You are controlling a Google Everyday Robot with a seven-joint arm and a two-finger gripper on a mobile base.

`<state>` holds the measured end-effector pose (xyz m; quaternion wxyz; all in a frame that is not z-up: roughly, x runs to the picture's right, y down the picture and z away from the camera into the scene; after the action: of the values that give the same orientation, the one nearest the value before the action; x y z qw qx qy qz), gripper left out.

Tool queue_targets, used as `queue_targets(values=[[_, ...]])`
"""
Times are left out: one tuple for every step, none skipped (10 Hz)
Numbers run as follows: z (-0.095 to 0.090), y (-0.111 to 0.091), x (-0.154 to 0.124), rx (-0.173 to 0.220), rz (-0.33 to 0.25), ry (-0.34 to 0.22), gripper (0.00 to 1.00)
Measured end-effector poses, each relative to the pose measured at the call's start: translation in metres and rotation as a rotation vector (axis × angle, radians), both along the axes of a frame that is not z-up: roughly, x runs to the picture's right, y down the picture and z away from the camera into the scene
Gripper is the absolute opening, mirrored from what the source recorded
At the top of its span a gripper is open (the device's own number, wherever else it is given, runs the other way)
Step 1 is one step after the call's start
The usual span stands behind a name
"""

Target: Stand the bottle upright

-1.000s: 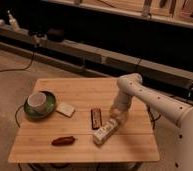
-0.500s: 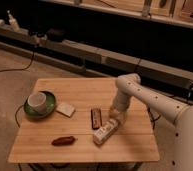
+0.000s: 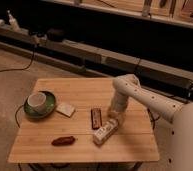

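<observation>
Camera view showed the bottle [image 3: 104, 133] lying on its side on the wooden table [image 3: 80, 87], in the right half and closer to the near edge than the far one. It lay at a slant, one end pointing toward the near-left and the other toward the far-right. It was not yet upright.

My gripper [image 3: 113, 121] was down at that far-right end, right against the bottle. Whether I had it clasped or was only resting there, I could not tell. My white arm [image 3: 127, 90] rose from the gripper, bent at a rounded joint over the table's far right part, and ran off to the right toward my pale body [image 3: 187, 135].

Just left of the bottle's far end lay the dark bar [image 3: 95, 118], flat and lengthwise toward the camera, close to the bottle; I could not tell whether they touched. Further left, near the front edge, lay the reddish-brown sausage-shaped thing [image 3: 63, 141], well apart from the bottle.

A small pale square [image 3: 66, 109] sat flat near the table's middle. Beside it on the left stood a green plate [image 3: 50, 106] with a white cup [image 3: 37, 100] on it.

Behind the table ran a long dark ledge [image 3: 90, 50], and a cable [image 3: 15, 67] trailed across the floor at the left.
</observation>
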<state>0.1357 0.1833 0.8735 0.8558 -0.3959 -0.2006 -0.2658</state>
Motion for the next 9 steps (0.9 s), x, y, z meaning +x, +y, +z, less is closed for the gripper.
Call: queue_targets(values=[[0.001, 0.0, -0.001, 0.001, -0.004, 0.0, 0.61], [0.001, 0.0, -0.002, 0.003, -0.008, -0.002, 0.53], [0.002, -0.002, -0.005, 0.01, -0.014, -0.009, 0.43], [0.001, -0.002, -0.008, 0.009, -0.021, -0.016, 0.34], [0.001, -0.002, -0.01, 0.007, -0.026, -0.021, 0.26], [0.0, -0.003, -0.009, 0.008, -0.027, -0.019, 0.25], [0.0, -0.005, -0.008, 0.012, -0.026, -0.018, 0.25], [-0.002, -0.009, -0.008, 0.019, -0.022, -0.018, 0.25], [-0.005, -0.016, -0.006, 0.035, -0.015, -0.016, 0.25]])
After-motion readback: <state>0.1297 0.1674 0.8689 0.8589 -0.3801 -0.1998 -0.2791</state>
